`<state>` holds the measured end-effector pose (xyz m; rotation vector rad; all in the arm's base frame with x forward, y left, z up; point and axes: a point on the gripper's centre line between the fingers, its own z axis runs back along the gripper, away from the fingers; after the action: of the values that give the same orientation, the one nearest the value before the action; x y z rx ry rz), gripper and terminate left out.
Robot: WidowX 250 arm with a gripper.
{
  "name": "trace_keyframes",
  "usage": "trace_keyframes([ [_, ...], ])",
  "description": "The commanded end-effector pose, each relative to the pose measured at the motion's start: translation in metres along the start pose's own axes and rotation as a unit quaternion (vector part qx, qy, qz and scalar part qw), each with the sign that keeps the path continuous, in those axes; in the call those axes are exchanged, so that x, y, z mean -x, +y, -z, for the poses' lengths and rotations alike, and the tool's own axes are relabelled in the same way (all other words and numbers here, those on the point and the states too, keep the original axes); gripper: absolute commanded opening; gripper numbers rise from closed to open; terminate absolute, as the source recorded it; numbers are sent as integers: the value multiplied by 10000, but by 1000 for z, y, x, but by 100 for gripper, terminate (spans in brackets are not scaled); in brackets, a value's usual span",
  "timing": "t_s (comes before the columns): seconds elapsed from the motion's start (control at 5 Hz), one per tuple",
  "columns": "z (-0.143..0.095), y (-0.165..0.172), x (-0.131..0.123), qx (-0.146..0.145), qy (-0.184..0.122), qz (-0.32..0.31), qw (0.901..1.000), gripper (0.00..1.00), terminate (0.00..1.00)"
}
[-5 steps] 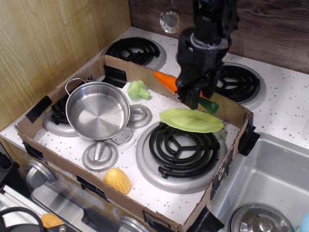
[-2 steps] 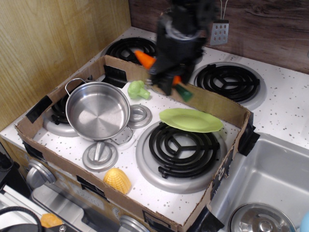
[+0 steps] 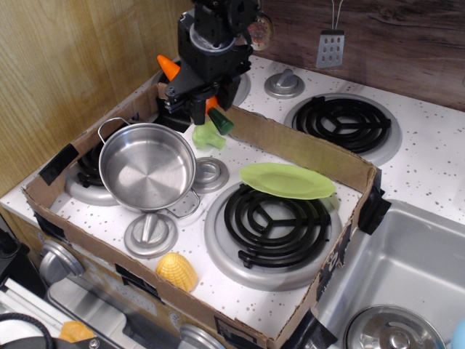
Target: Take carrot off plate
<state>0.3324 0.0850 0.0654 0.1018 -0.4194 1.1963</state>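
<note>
My gripper (image 3: 201, 104) is shut on the orange carrot (image 3: 169, 67) and holds it in the air over the back left of the cardboard box. The carrot's orange tip sticks out to the left of the fingers and its dark green stub (image 3: 221, 122) sticks out to the lower right. The lime-green plate (image 3: 287, 180) lies empty on the back edge of the front right burner, well to the right of the gripper.
A steel pot (image 3: 147, 166) stands at the left of the box. A light-green broccoli (image 3: 207, 136) lies just below the gripper. A yellow corn piece (image 3: 176, 271) lies at the front. Cardboard walls (image 3: 305, 149) ring the stove area. A sink (image 3: 392, 291) is at the right.
The gripper has carried the carrot up and to the left, away from the plate, to above the back left corner of the box. The plate stays put and empty.
</note>
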Motion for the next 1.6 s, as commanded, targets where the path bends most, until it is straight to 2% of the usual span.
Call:
trace_keyframes([
  [0.0,9,16,-44,365,-171,59,9992,0,0],
  [0.2,24,25,-51,421,-141,89,9990,0,0],
  [0.6,45,39,-52,560,107,209,9982,0,0],
  [0.8,46,42,-50,604,-14,238,9979,100,0],
  [1.2,18,38,-61,516,-146,525,9972,100,0],
  [1.4,-6,27,-66,496,-423,645,9958,100,0],
])
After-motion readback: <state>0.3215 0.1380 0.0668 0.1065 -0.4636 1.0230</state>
